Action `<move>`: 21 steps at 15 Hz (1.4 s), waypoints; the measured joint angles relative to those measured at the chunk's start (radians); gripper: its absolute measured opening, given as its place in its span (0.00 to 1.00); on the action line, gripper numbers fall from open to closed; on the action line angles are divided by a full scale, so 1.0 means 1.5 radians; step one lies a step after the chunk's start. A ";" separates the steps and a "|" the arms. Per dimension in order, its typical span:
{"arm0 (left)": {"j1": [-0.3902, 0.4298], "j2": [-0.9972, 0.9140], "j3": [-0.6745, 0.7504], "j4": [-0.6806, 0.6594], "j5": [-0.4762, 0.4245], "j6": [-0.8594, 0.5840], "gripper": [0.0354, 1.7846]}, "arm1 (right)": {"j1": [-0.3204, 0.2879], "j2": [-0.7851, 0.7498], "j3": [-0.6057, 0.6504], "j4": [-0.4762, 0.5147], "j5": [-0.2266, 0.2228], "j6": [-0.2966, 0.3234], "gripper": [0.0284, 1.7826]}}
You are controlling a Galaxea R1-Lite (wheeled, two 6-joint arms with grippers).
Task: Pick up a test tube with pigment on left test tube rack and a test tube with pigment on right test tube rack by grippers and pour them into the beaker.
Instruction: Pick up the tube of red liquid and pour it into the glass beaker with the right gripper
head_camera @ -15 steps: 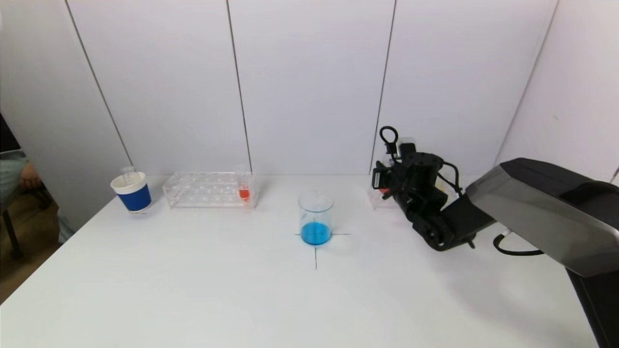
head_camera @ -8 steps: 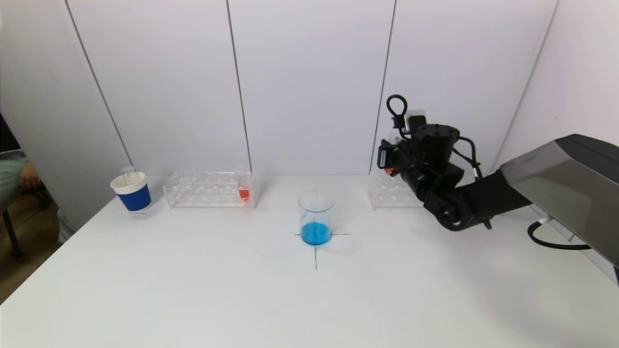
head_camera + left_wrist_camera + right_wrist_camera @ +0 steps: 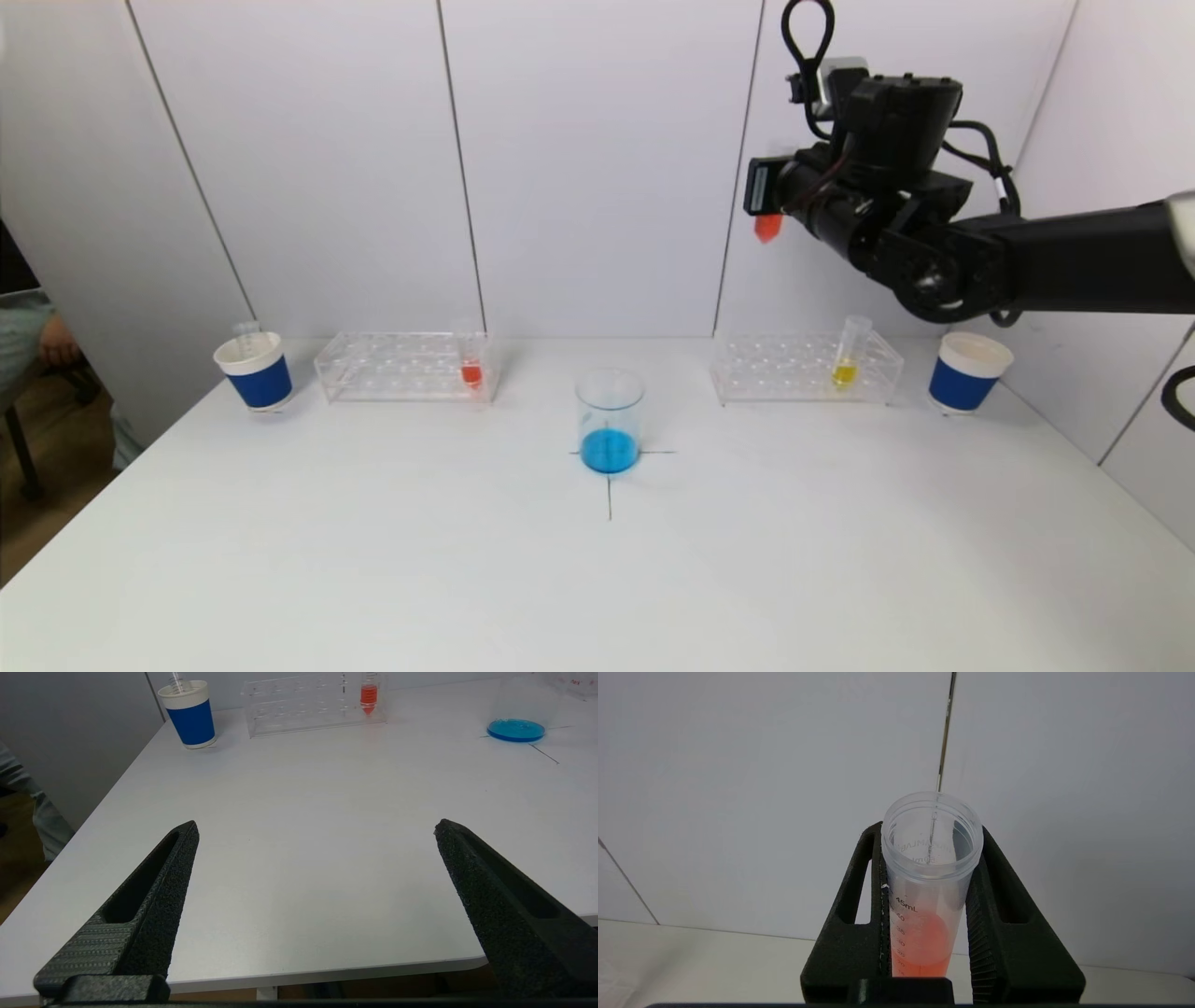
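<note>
My right gripper [image 3: 767,201] is shut on a clear test tube with orange-red pigment [image 3: 924,896], held high above the right rack [image 3: 775,369]; its red tip [image 3: 766,228] shows below the fingers. A tube with yellow pigment [image 3: 846,364] stands in the right rack. The left rack [image 3: 392,366] holds a tube with red pigment [image 3: 471,369], also seen in the left wrist view [image 3: 368,693]. The beaker [image 3: 610,420] with blue liquid stands on the table's cross mark. My left gripper [image 3: 315,828] is open and empty over the table's front edge, out of the head view.
A blue and white paper cup [image 3: 254,371] holding an empty tube stands left of the left rack. Another blue and white cup [image 3: 969,371] stands right of the right rack. White wall panels rise behind the table [image 3: 597,579].
My right gripper has risen from the right rack with the orange-red tube in it, lifting it well above the rack. The yellow tube and right cup have come into view.
</note>
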 joint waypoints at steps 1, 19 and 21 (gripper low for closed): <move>0.000 0.000 0.000 0.000 0.000 0.000 0.99 | 0.005 -0.005 -0.038 0.040 0.001 0.000 0.28; 0.000 0.000 0.000 0.000 0.000 0.000 0.99 | 0.040 0.043 -0.140 0.170 0.454 -0.357 0.28; 0.000 0.000 0.000 0.000 0.000 0.000 0.99 | 0.031 0.050 -0.122 0.171 0.502 -0.446 0.28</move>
